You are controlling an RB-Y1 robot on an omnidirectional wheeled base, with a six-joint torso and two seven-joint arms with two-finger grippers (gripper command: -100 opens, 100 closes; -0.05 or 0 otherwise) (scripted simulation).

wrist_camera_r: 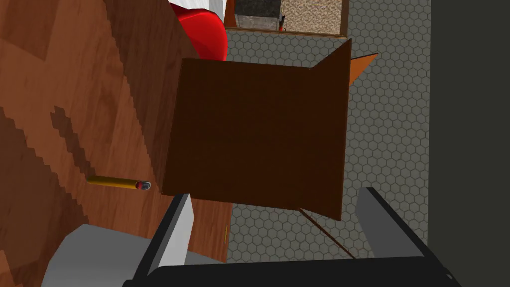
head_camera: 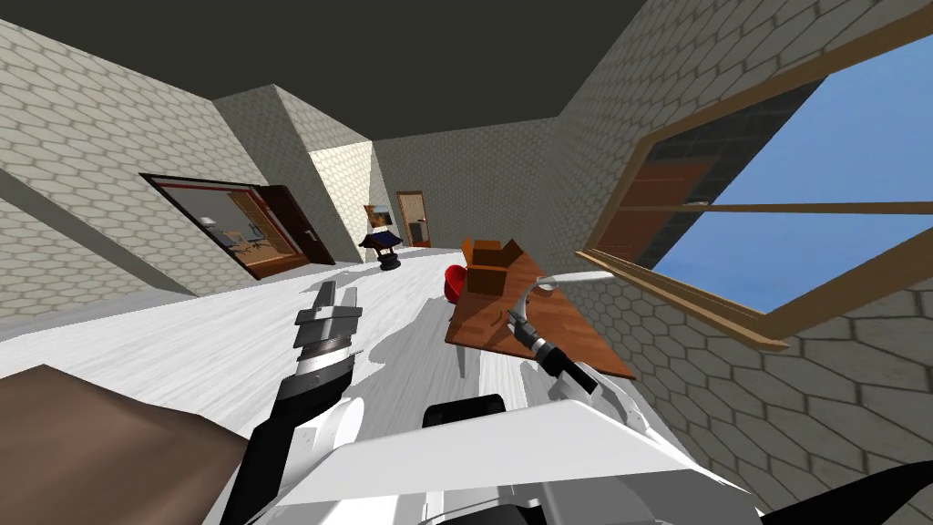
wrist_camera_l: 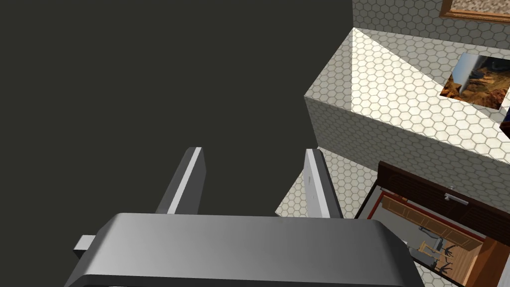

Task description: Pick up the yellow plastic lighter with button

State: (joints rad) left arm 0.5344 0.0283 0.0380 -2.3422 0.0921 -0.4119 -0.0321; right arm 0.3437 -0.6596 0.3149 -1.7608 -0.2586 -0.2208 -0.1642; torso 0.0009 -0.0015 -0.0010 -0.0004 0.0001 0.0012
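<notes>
The lighter [wrist_camera_r: 117, 183] is a thin yellow stick with a dark, red-tipped end. It lies flat on the brown wooden table [wrist_camera_r: 60, 99], close to the bottom corner of a brown cardboard box [wrist_camera_r: 259, 134]. My right gripper [wrist_camera_r: 276, 219] is open, with nothing between its fingers. It points at the box's side, and the lighter lies outside its light finger [wrist_camera_r: 172, 234]. In the head view the right gripper [head_camera: 516, 321] hovers over the table [head_camera: 556, 328] in front of the box [head_camera: 487, 264]. My left gripper [head_camera: 333, 296] is raised over the floor and open [wrist_camera_l: 254, 182].
A red rounded object [wrist_camera_r: 199, 30] sits to the left of the box at the table's left edge. A pale grey curved object [head_camera: 569, 277] lies on the table near the window wall [head_camera: 729, 273]. A small dark stand [head_camera: 387, 251] is on the white floor farther off.
</notes>
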